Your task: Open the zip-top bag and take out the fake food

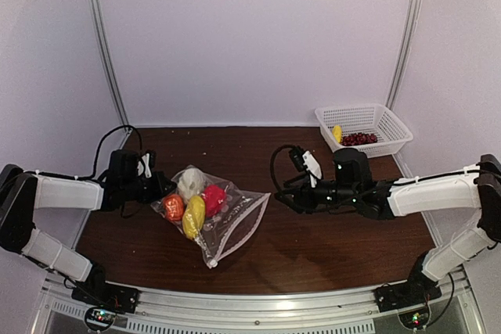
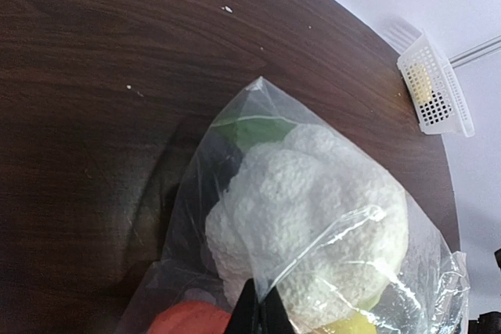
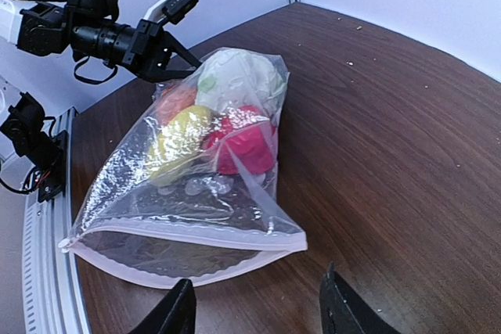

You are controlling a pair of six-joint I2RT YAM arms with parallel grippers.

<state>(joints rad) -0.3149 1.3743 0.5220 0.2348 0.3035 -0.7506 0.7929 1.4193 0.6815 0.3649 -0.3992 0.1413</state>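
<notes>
Zip-top bag (image 3: 188, 193): clear, crinkly, lumpy plastic

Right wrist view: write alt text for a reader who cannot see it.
A clear zip-top bag of fake food lies on a dark table, zip mouth toward the camera. The left hand pinches its far end; the right hand, open, hovers before the mouth.

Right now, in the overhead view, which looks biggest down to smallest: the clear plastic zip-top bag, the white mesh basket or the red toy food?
1. Clear plastic zip-top bag
2. White mesh basket, though it sits farther from the camera, so its rank is less sure
3. Red toy food, inside the bag
</notes>
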